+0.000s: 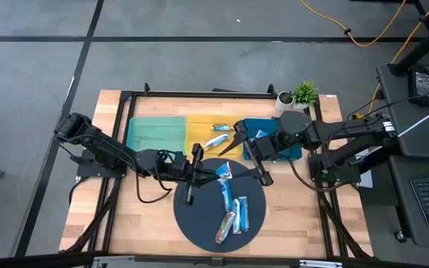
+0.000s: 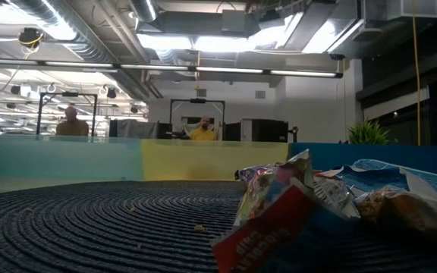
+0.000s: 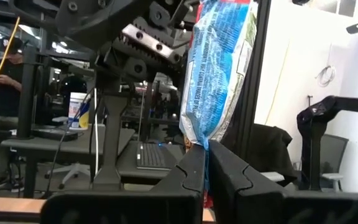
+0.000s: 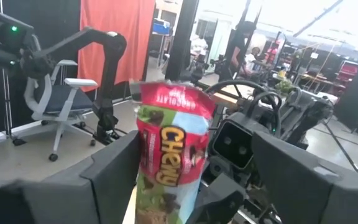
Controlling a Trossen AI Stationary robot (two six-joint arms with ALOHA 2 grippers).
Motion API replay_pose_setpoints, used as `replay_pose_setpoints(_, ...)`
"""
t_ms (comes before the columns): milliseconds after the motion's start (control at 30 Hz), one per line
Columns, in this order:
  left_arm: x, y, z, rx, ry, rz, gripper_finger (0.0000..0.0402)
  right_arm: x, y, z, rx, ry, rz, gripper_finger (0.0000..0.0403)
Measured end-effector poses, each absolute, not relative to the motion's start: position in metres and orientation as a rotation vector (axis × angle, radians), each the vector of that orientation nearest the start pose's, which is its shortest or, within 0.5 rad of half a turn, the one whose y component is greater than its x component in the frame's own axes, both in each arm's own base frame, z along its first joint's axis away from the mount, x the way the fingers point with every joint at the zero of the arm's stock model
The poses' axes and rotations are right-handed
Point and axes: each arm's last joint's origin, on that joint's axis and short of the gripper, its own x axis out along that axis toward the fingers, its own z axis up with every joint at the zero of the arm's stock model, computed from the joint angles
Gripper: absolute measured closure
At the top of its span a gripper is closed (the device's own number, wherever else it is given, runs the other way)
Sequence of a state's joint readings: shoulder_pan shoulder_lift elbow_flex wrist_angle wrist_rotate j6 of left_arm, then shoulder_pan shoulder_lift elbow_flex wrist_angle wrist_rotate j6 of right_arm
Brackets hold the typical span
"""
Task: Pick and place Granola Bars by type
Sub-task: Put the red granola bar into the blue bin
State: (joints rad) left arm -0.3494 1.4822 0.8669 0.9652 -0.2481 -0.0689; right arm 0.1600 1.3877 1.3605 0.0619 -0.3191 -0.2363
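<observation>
One granola bar (image 1: 223, 173) is held in the air over the round dark mat (image 1: 199, 223), between the two grippers. The left wrist view shows its blue face (image 3: 219, 68), the right wrist view its red-brown face (image 4: 173, 162). My left gripper (image 1: 213, 176) (image 3: 205, 149) is shut on it. My right gripper (image 1: 243, 160) (image 4: 194, 140) is open, with one finger on each side of the bar; whether a finger touches it, I cannot tell. Several more bars (image 1: 233, 212) (image 2: 302, 205) lie in a loose heap on the mat. Two bars (image 1: 217, 136) lie in the yellow tray (image 1: 199, 130). My left gripper pinches the bar by one end of its wrapper (image 3: 197, 134) between the two shut fingers (image 3: 188, 171). The fingers reach level from the table's left side. The bar is lifted clear of the mat and stands out beyond the fingertips toward the right gripper.
A teal tray (image 1: 155, 134), the yellow tray and a blue tray (image 1: 255, 128) stand side by side along the far side; the right arm partly covers the blue one. A small potted plant (image 1: 304, 93) is at the far right corner. People show in the room beyond.
</observation>
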Motion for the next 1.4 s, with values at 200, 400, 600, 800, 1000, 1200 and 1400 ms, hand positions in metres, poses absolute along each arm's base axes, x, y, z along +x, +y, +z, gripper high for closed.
replay_pose_setpoints(200,0.305,-0.103,0.306,-0.168,-0.325,-0.115,0.0400,0.310,0.059,0.417,-0.234,-0.078,0.475,0.0148)
replay_pose_setpoints(400,0.305,-0.104,0.305,-0.165,-0.315,-0.115,0.0400,0.310,0.059,0.417,-0.237,-0.077,0.476,0.0245)
replay_pose_setpoints(600,0.305,-0.102,0.305,-0.171,-0.307,-0.065,0.0400,0.311,0.059,0.416,-0.238,-0.068,0.476,0.0342)
replay_pose_setpoints(800,0.305,-0.102,0.305,-0.198,-0.306,-0.067,0.0400,0.311,0.059,0.416,-0.240,-0.067,0.476,0.0395)
replay_pose_setpoints(1000,0.303,-0.104,0.306,-0.265,-0.299,-0.091,0.0383,0.307,0.056,0.417,-0.242,-0.055,0.467,0.0382)
replay_pose_setpoints(1200,0.291,-0.115,0.315,-0.285,-0.287,-0.101,0.0352,0.290,0.042,0.425,-0.241,-0.019,0.426,0.0395)
replay_pose_setpoints(1400,0.283,-0.124,0.318,-0.286,-0.273,-0.068,0.0344,0.264,0.030,0.433,-0.259,0.055,0.353,0.0389)
